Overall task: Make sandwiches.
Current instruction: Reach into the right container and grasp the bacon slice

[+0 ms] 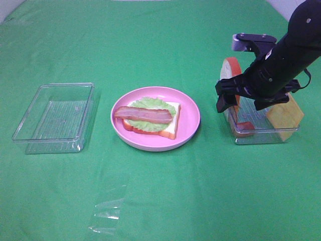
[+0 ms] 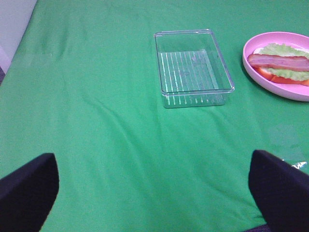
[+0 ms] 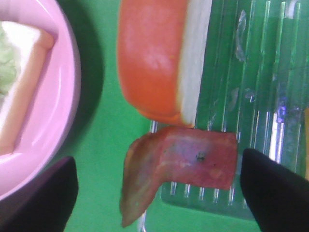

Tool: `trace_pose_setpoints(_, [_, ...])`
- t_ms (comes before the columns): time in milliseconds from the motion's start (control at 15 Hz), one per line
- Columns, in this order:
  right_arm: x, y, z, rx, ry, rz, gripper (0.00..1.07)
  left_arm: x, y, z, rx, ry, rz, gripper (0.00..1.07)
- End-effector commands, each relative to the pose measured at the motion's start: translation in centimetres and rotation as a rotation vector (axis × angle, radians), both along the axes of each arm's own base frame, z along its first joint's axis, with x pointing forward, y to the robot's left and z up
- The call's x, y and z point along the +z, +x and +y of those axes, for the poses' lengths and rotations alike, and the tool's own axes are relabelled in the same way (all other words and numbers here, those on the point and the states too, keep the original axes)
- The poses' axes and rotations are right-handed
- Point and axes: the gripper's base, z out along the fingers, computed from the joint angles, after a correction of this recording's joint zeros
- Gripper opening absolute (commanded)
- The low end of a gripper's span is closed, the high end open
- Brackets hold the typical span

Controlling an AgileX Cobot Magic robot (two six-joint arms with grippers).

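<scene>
Near the right edge, a reddish strip (image 3: 188,162) is draped over the tray's (image 1: 266,136) rim. It is judged limp and light, best pinched at its flat middle. The right gripper (image 3: 159,193) is spread above it, empty; the left gripper (image 2: 154,193) is apart too. Behind, an orange-crusted bread slice (image 3: 159,53) is stood on edge.

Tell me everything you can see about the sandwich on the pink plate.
The sandwich lies open and half built. A white bread slice with orange crust lies flat at the bottom. A red slice peeks out under a ruffled green lettuce leaf, and one reddish-brown bacon strip lies across the top. No top slice covers it. It looks like toy plastic and rests on the round pink plate.
</scene>
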Motion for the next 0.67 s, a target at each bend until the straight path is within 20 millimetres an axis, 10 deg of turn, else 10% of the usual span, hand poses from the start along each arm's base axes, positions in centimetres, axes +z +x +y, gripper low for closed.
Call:
trace_pose_setpoints(67, [-0.6, 0.5, 0.1, 0.016, -0.016, -0.022, 0.87, 0.0, -0.2, 0.0, -0.004, -0.005, -0.016, 1.0])
trace_pose_setpoints(400, [-1.9, 0.8, 0.0, 0.011, -0.022, -0.007, 0.81, 0.0, -0.2, 0.0, -0.004, -0.005, -0.016, 1.0])
trace_pose_setpoints(667, [-1.9, 0.8, 0.0, 0.007, -0.02, -0.007, 0.51, 0.0, -0.2, 0.0, -0.004, -0.005, -0.016, 1.0])
